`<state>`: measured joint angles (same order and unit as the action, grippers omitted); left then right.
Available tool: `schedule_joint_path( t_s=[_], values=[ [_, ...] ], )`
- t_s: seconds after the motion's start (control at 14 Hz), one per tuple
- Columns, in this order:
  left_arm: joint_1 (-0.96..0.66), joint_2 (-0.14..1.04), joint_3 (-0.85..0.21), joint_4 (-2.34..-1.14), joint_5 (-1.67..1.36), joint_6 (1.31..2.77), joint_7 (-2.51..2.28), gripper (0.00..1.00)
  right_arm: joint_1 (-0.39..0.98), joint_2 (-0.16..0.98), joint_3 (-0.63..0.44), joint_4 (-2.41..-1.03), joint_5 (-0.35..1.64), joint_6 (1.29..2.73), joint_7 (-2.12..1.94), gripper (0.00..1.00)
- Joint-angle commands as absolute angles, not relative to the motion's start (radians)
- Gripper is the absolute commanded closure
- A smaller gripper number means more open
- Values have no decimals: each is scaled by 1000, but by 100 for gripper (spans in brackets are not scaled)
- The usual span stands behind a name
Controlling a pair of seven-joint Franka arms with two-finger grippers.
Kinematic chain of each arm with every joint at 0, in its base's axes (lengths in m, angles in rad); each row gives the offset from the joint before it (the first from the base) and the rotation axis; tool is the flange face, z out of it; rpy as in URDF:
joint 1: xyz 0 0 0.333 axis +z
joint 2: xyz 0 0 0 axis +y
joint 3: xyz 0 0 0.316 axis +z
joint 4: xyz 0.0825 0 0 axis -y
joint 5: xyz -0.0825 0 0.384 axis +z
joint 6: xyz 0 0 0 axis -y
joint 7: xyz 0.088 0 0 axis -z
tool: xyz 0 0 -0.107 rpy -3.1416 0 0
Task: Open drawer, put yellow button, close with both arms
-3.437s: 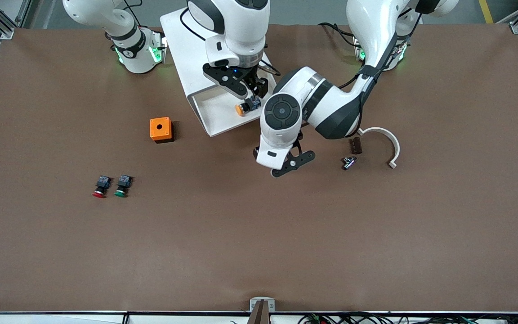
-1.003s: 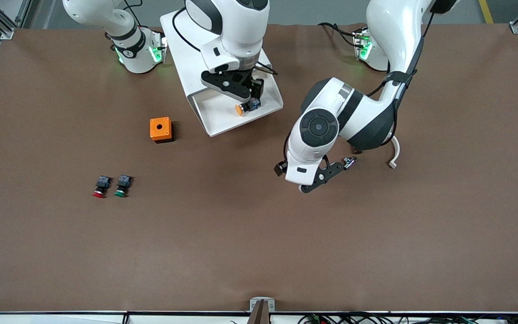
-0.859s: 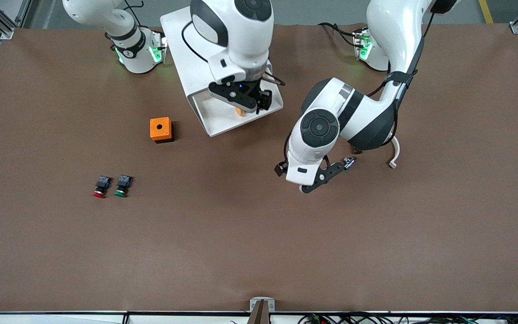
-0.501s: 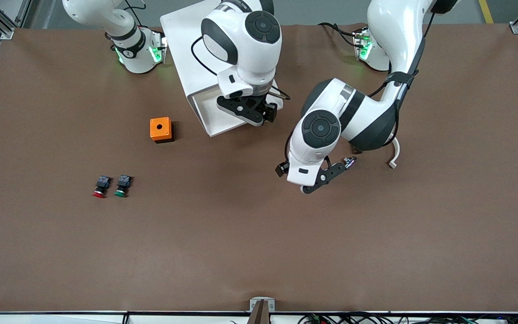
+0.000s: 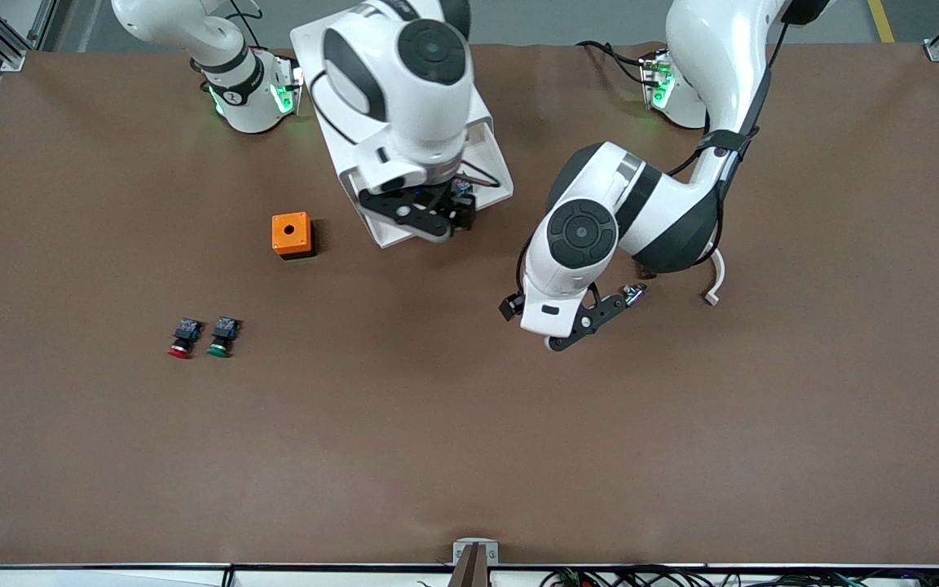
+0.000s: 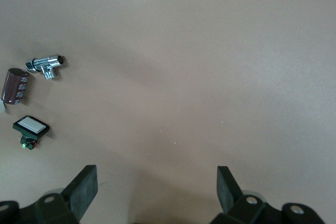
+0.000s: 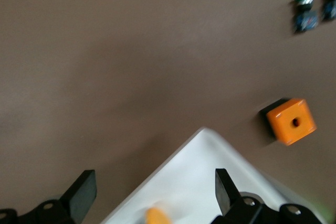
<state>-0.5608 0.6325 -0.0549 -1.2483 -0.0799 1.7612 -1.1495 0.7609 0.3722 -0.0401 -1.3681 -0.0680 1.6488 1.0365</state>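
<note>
Yellow button [image 7: 155,216]: lies in the open drawer [image 5: 404,232].
Right gripper [image 7: 149,195]: spread, empty, over the drawer's front edge.
Left gripper [image 6: 155,192]: spread, empty, over bare table [image 5: 469,424].

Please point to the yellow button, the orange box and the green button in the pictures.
yellow button [image 7: 156,216]: right wrist view, on its round yellow cap, inside the open drawer.
orange box [image 5: 290,233]: front view, on its top face beside the hole.
green button [image 5: 219,349]: front view, on its green cap.
</note>
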Motion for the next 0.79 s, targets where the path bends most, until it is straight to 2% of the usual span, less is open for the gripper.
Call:
schedule_joint_path(
  t_s=[0.0, 0.36, 0.72],
  values=[
    [-563, 603, -55, -1278, -77, 1755, -1158, 0, 620, 286, -26, -1374, -54, 1566, 785, 0],
    [-594, 600, -87, -1282, -77, 1753, -1158, 0, 370, 201, -28, -1374, -46, 1427, 337, 0],
    [-655, 601, -115, -1312, -78, 1753, -1158, 0, 155, 172, -29, -1370, -49, 1325, 28, 0]
  ],
)
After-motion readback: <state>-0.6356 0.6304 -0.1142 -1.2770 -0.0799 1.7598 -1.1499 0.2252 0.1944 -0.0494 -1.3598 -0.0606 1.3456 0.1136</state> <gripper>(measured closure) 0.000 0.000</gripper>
